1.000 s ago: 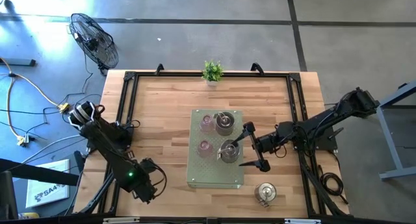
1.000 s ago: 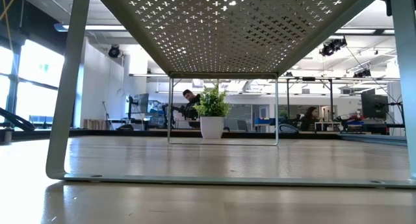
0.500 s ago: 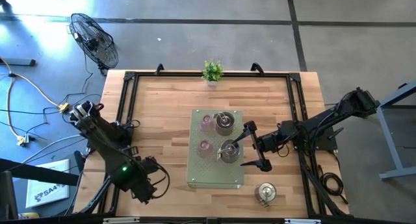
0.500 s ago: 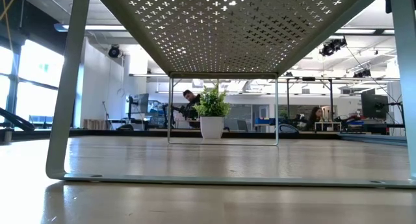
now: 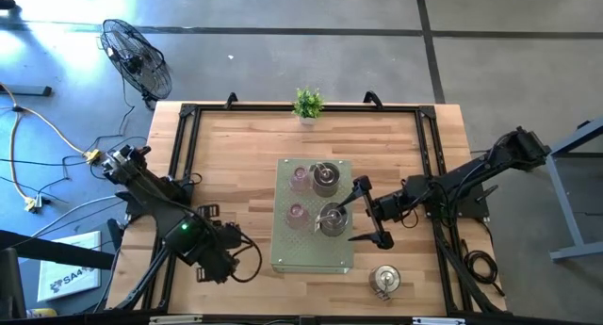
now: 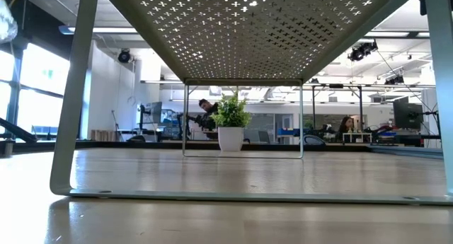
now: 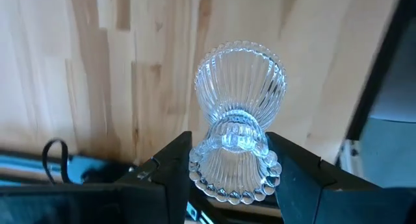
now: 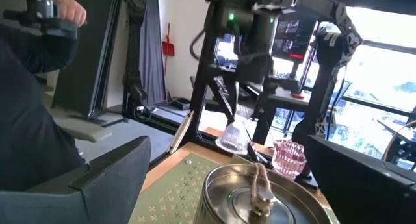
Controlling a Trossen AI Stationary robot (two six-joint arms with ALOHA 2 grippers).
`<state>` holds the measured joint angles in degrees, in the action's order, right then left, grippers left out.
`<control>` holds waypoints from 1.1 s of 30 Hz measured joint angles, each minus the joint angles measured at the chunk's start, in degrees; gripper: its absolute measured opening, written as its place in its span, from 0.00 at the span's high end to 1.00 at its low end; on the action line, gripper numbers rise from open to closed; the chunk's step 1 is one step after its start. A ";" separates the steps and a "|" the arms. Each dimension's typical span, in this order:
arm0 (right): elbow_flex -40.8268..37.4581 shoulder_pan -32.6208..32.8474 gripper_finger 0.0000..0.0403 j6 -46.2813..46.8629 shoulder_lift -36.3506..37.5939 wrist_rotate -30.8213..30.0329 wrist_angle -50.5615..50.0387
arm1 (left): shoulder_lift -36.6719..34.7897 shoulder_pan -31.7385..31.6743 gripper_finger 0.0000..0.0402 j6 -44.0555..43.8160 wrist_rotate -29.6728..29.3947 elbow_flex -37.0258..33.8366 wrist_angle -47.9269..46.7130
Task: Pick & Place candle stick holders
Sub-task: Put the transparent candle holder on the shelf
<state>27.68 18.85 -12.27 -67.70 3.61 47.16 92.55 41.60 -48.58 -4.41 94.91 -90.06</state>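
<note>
A green perforated stand [image 5: 311,254] sits mid-table. On it stand two pinkish glass holders [image 5: 300,179] [image 5: 297,215] and two silvery metal ones [image 5: 325,177] [image 5: 332,217]. Another silvery holder [image 5: 384,280] stands on the wood at the near right. My right gripper [image 5: 366,212] is open, with a finger on either side of the near silvery holder [image 8: 257,191]. My left gripper [image 5: 234,261], left of the stand's near corner, is shut on a clear ribbed glass holder [image 7: 237,113], which also shows in the right wrist view [image 8: 235,136]. My left gripper pinches the clear holder between its two fingers [image 7: 170,172], at its waist and beaded end [image 7: 234,162] nearest the wrist. The fingers slant down from above. The holder points away along the fingers, its flared cup end [image 7: 240,71] free, lifted clear above the wood.
A small green potted plant [image 5: 307,104] stands at the far edge's middle and shows under the stand in the low view [image 6: 230,124]. A black frame [image 5: 184,137] runs round the tabletop. Bare wood lies left and far of the stand. People show in the room behind.
My left gripper has gone toward the table's right edge and the stand, carrying the clear holder clear of the wood. My right gripper has stayed open around the near silvery holder.
</note>
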 joint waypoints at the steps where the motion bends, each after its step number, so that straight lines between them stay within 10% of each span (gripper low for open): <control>1: 0.00 0.00 0.01 0.00 0.00 0.01 -0.19 | 0.00 0.00 0.60 0.55 -0.26 0.98 0.02; 33: 0.00 0.00 0.01 -0.83 -0.02 -0.19 -1.02 | 0.31 0.00 0.60 42.03 -18.66 13.60 15.01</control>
<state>27.68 18.85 -13.10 -67.72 3.42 46.15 92.86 41.60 -6.55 -23.06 108.51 -75.05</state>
